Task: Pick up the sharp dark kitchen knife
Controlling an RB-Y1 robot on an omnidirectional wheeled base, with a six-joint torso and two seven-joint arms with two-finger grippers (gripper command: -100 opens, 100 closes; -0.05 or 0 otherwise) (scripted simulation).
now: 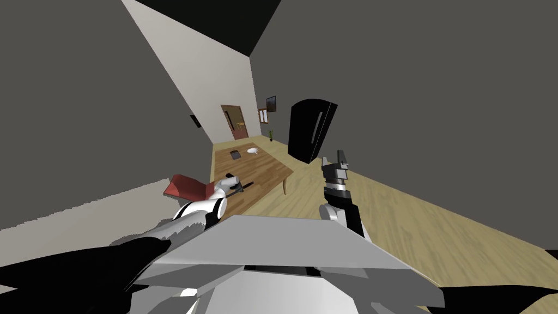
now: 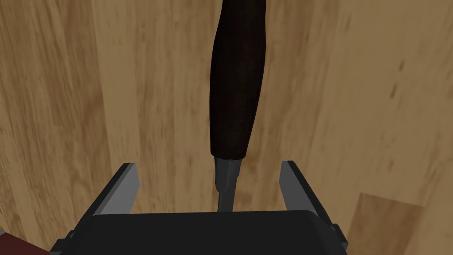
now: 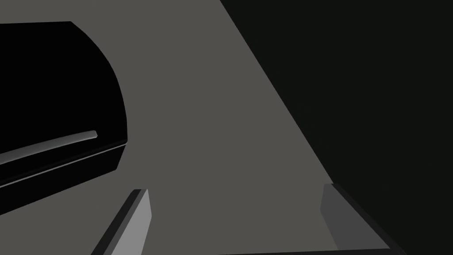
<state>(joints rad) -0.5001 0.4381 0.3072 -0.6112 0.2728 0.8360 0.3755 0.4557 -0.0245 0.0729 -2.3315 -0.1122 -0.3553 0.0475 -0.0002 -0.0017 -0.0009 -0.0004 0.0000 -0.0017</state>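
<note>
Knife [image 2: 234,88] flat on table [image 2: 110,88], near end; left gripper [image 2: 208,166] straddles it where blade meets handle, fingers apart, nothing clamped; probably lined up to pinch across narrow neck; right gripper [image 3: 234,188] parked high at right, fingers apart.

Bare worktop [image 2: 354,110] either side of knife [image 2: 234,88]; gaps seen between knife and left hand [image 2: 210,172] fingers [image 2: 128,186]; red chair [image 1: 188,187] beside worktop.

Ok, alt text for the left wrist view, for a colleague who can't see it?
The dark-handled knife lies on a wooden table, its grey blade end between the open fingers of the left gripper, handle pointing away. Neither finger touches it.
</note>
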